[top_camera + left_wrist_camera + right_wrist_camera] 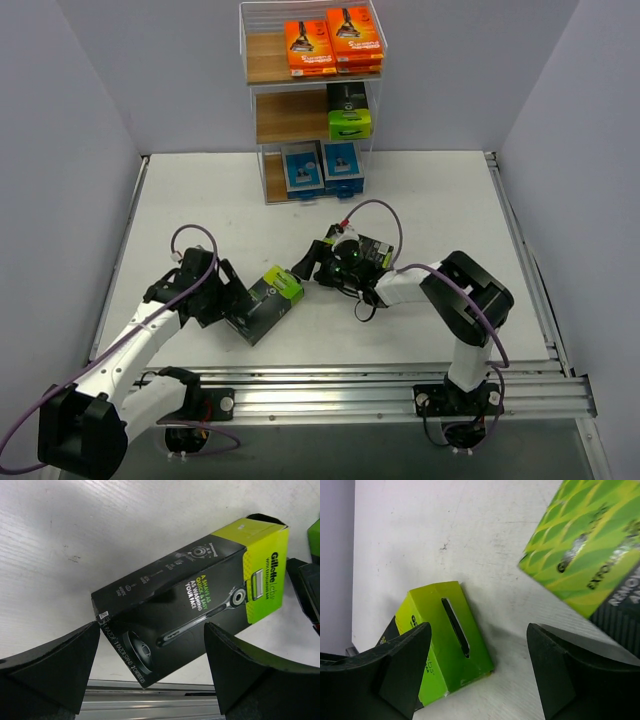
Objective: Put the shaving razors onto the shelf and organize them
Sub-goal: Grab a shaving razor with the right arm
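Observation:
A black razor pack with a lime-green top (266, 299) lies flat on the table between my grippers; it fills the left wrist view (200, 580). My left gripper (232, 305) is open, its jaws wide on either side of the pack's black end (151, 630). My right gripper (306, 268) is open just off the pack's green top (445, 630), not touching it. A second black-and-green pack (373, 250) lies under the right wrist (590, 545). The shelf (285, 118) holds orange packs (333, 45) on top, a black-green pack (349, 110) in the middle and blue-and-white packs (322, 168) at the bottom.
A metal rail (400, 385) runs along the table's near edge, also in the left wrist view (150, 700). Grey walls close in the table on the left, back and right. The left half of the middle shelf board is bare.

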Tool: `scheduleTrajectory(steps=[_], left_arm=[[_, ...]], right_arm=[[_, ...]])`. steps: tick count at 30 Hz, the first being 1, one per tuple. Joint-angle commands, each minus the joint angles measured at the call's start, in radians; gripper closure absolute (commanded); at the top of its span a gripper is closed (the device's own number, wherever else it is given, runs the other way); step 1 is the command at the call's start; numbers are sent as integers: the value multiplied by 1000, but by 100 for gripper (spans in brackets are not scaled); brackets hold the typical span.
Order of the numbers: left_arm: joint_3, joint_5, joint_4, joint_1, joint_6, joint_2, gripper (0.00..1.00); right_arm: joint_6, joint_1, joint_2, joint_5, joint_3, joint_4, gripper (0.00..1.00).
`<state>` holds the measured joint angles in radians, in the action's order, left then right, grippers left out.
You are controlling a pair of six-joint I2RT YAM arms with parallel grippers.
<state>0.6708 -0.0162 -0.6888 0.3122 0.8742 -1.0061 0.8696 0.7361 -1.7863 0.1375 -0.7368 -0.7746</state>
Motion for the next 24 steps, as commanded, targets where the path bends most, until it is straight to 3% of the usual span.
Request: scheduleTrajectory(steps=[1, 11, 15, 24], left_arm=[[-37, 16, 61, 21, 37, 12, 6], [-129, -53, 136, 80, 62, 1, 0], [-146, -91, 192, 80, 49, -37, 11], [-24, -154, 290, 77, 9, -248, 14]], right_arm=[[-7, 17, -45, 73, -64, -60, 28], [61, 69, -87, 192, -36, -182, 35], [109, 82, -67, 214, 36, -273, 38], [204, 140, -58, 209, 169, -475, 45]])
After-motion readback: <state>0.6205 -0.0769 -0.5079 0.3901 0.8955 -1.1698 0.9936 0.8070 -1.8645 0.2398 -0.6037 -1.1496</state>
